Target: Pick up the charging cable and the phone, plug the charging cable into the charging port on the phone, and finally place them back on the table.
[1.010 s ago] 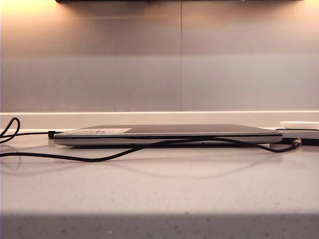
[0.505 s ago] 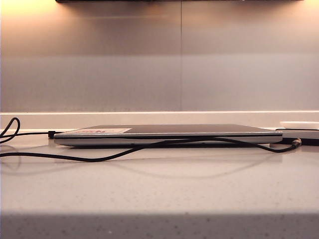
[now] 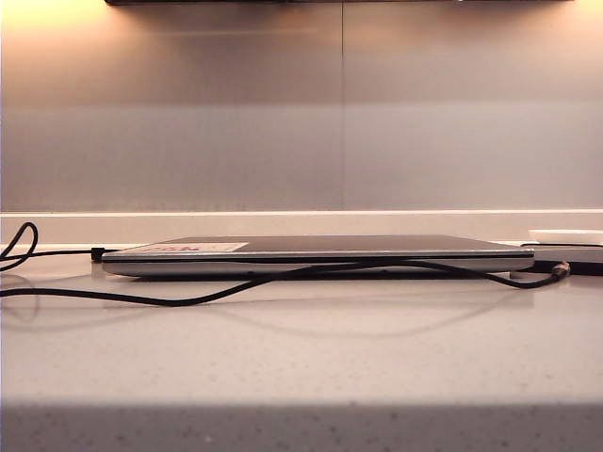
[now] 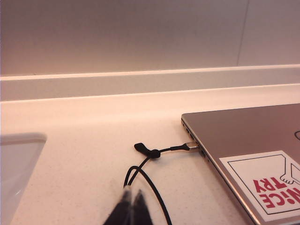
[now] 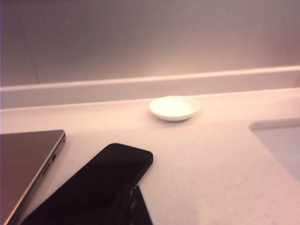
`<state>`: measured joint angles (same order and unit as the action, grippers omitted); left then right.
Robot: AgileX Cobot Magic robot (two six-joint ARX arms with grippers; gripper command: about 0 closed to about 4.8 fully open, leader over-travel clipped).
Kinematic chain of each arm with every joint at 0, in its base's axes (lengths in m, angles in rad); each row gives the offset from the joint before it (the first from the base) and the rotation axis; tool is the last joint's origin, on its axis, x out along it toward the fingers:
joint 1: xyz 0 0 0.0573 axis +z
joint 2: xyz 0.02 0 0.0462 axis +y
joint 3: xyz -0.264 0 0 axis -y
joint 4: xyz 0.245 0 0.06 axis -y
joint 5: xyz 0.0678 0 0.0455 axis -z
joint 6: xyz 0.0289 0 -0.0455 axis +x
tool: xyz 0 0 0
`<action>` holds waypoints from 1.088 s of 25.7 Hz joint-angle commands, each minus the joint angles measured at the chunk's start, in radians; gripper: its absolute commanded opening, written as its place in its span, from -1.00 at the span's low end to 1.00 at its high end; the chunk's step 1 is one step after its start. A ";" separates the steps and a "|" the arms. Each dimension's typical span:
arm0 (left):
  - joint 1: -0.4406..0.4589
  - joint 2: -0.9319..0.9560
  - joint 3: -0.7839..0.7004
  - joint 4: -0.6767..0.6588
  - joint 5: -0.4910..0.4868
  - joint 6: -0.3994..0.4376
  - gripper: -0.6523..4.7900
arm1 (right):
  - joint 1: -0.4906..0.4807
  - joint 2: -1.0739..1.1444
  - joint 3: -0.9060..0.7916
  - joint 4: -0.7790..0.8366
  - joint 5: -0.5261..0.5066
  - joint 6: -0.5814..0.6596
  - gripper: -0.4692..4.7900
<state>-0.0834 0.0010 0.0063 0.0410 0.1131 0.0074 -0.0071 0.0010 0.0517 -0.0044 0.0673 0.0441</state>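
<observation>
The charging cable (image 3: 188, 299) is lying loose on the table (image 3: 301, 358), snaking across in front of the closed laptop (image 3: 311, 254), with its silvery tip (image 3: 560, 270) resting at the far right end near the phone (image 5: 93, 185). From the right wrist view, the phone sits flat and face up directly under and just ahead of the right gripper (image 5: 133, 208), whose 2 fingers are pressed together with nothing between them. The laptop's corner (image 5: 28, 161) is just off to that gripper's side, and a small white dish (image 5: 174, 108) sits well beyond the phone by the back wall.

The left gripper (image 4: 130, 211) is pinched closed too, empty, hanging just above black cord loops (image 4: 140, 176). Ahead of it, the charging cable's other end with a black plug (image 4: 180, 148) goes into the laptop's side edge; the lid has a "NICE TRY" sticker (image 4: 269, 185). Neither gripper shows up in the exterior view.
</observation>
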 commanded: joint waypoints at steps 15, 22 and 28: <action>0.000 0.001 0.003 0.013 0.003 0.004 -0.78 | 0.004 -0.002 -0.050 0.136 -0.043 0.000 -0.82; 0.000 0.001 0.003 0.013 0.003 0.004 -0.78 | 0.000 -0.002 -0.050 0.135 -0.043 0.000 -0.82; 0.000 0.001 0.003 0.013 0.003 0.004 -0.78 | 0.001 -0.002 -0.050 0.135 -0.043 0.000 -0.82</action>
<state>-0.0834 0.0010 0.0063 0.0410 0.1135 0.0074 -0.0071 0.0010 0.0059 0.1074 0.0231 0.0441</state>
